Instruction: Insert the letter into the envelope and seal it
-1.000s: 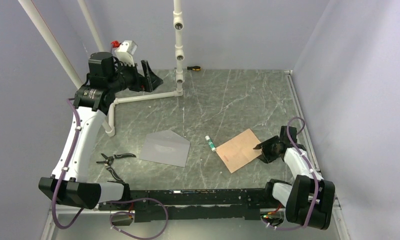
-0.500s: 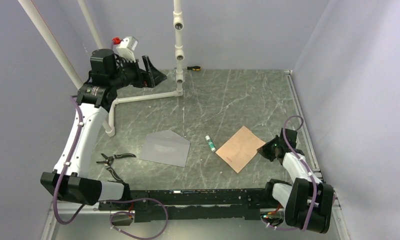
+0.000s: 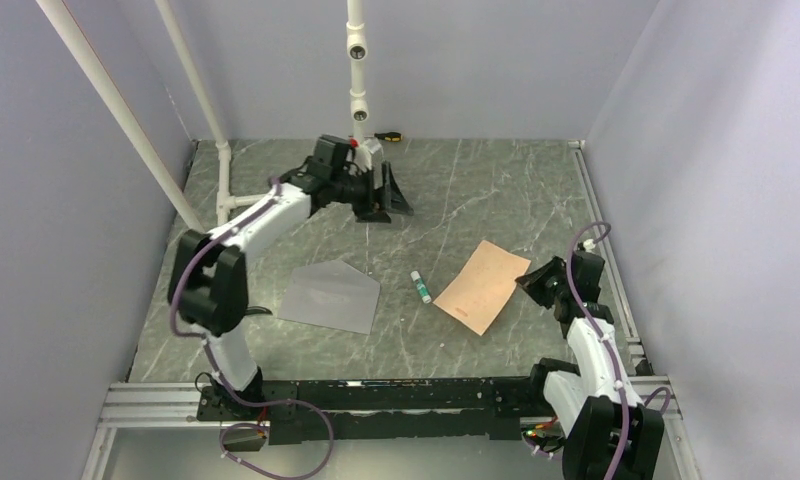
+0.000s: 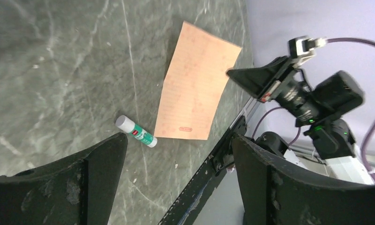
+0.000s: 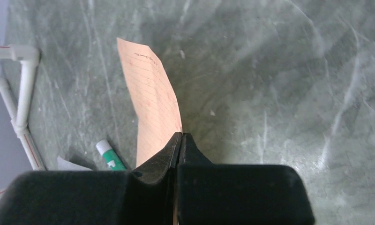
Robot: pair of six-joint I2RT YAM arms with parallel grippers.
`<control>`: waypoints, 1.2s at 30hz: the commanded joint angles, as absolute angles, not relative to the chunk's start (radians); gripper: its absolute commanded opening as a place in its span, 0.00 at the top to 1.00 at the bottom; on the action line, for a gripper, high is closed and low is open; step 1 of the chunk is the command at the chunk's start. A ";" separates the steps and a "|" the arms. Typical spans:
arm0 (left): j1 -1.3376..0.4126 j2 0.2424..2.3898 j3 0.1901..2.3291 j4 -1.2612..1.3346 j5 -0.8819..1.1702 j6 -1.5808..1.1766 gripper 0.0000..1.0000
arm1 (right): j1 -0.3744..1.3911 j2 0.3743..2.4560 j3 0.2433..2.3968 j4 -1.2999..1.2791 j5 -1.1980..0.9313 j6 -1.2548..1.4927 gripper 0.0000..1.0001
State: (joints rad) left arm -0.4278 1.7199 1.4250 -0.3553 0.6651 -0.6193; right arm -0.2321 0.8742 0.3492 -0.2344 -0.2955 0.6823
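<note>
The tan-orange letter [image 3: 483, 285] is at the table's right, its right edge lifted off the surface. My right gripper [image 3: 532, 283] is shut on that edge; in the right wrist view the jaws [image 5: 181, 138] pinch the letter [image 5: 150, 98], which bends upward. The grey envelope [image 3: 328, 296] lies flat left of centre, flap open toward the back. My left gripper [image 3: 388, 197] hangs open and empty over the back middle of the table, far from the envelope. Its wrist view shows the letter [image 4: 197, 89] between wide-open fingers [image 4: 101, 164].
A green and white glue stick [image 3: 420, 286] lies between envelope and letter, also in the left wrist view [image 4: 136, 131]. A white pipe frame [image 3: 356, 60] stands at the back. A screwdriver [image 3: 387, 135] lies by the back wall. Black rail [image 3: 396, 395] runs along the near edge.
My left arm has swung from the far back left corner toward the back middle. My right gripper has drawn back and raised the letter's right edge, turning the sheet more upright.
</note>
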 commanded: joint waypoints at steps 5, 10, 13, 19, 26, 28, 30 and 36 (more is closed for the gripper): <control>-0.549 1.988 1.588 -0.236 0.786 -0.658 0.17 | -0.235 0.818 0.425 -0.149 -0.411 0.642 1.00; -0.552 2.107 1.683 -0.221 0.848 -0.674 0.07 | -0.235 0.755 0.480 -0.190 -0.375 0.643 1.00; -0.556 2.140 1.705 -0.196 0.868 -0.708 0.07 | -0.235 0.738 0.517 -0.212 -0.368 0.637 1.00; -0.569 2.175 1.673 -0.067 0.913 -0.787 0.07 | -0.235 0.761 0.548 -0.207 -0.435 0.646 1.00; -0.569 2.143 1.779 -0.236 0.875 -0.753 0.07 | -0.235 0.778 0.656 -0.199 -0.486 0.690 1.00; -0.568 2.122 1.822 -0.313 0.843 -0.726 0.07 | -0.235 0.774 0.679 -0.196 -0.502 0.708 1.00; -0.564 2.097 1.827 -0.316 0.830 -0.734 0.07 | -0.236 0.770 0.704 -0.187 -0.529 0.733 1.00; -0.548 2.039 1.813 -0.194 0.845 -0.826 0.07 | -0.235 0.763 0.807 -0.220 -0.533 0.771 1.00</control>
